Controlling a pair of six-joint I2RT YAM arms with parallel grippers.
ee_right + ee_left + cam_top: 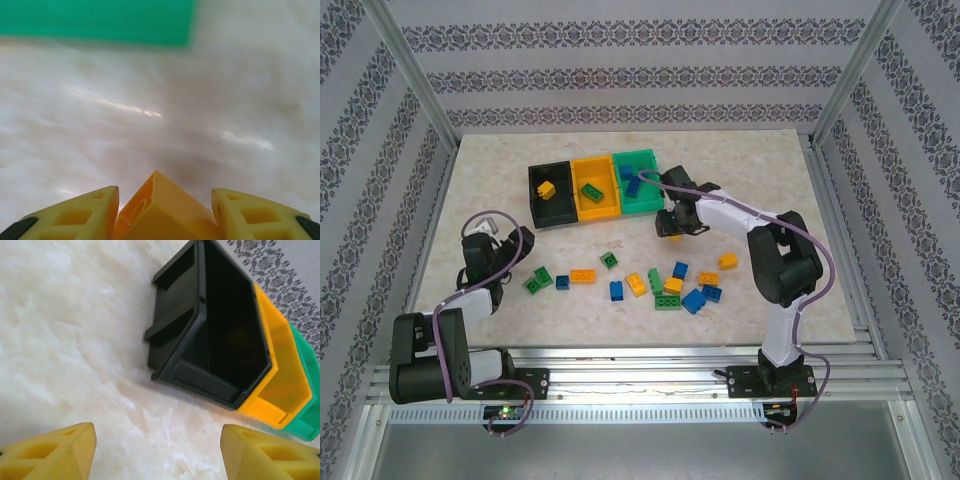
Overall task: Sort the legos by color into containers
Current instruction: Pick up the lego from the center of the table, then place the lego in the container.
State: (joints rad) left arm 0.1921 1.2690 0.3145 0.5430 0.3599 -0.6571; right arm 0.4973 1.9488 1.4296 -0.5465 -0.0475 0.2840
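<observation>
A yellow-orange brick sits right at my right wrist camera, corner up, wedged between my two yellow fingers. My right gripper is clamped on it, low over the marble table and just in front of the green bin. From above, that gripper is near the green bin's front right corner.

My left gripper is spread, with bare table between its fingers. It faces the black bin from the near left, apart from it.

The three bins stand joined in a row at the back: black, the yellow-orange bin, then green. The black one holds a yellow brick, the yellow-orange one a green piece, the green one blue bricks.

The loose legos lie scattered in a band across the table's middle, nearer to me than the bins: blue, green and yellow-orange mixed.
</observation>
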